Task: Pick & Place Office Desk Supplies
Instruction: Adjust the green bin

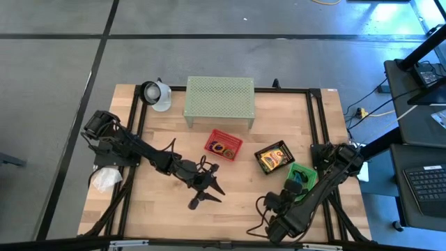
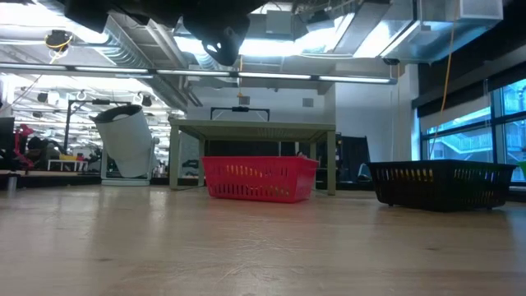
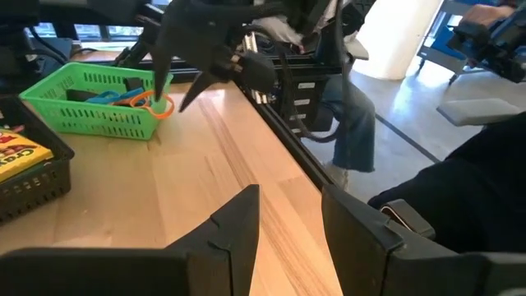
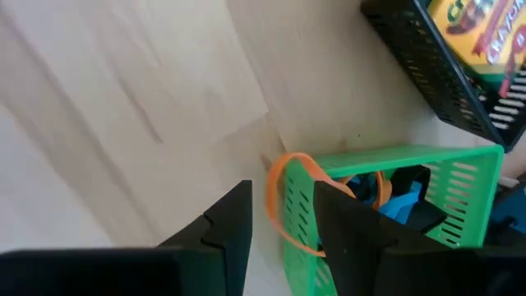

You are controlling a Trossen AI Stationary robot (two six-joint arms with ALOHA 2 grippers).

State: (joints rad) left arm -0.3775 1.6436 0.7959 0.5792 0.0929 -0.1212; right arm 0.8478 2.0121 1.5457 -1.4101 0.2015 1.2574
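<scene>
Apparently finishing a drop, the right claw (image 4: 283, 191) hangs half-spread and holding nothing at the green basket (image 4: 460, 177), with an orange loop (image 4: 269, 201) between its fingers, snagged on the rim. Nudging that loop inward should seat it without tipping the basket. One pale shelf (image 1: 218, 97) stands well beyond the claw. There are three baskets, green below it, black (image 1: 274, 157) just beside and red (image 1: 223, 144) farther off. At least one crayon box (image 4: 481, 29) is visible, and one loop. The left claw (image 3: 288, 193) waits apart, open and empty.

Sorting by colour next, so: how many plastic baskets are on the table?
3: red basket in front of the shelf, black basket to its right, green basket beside the right gripper.
</scene>
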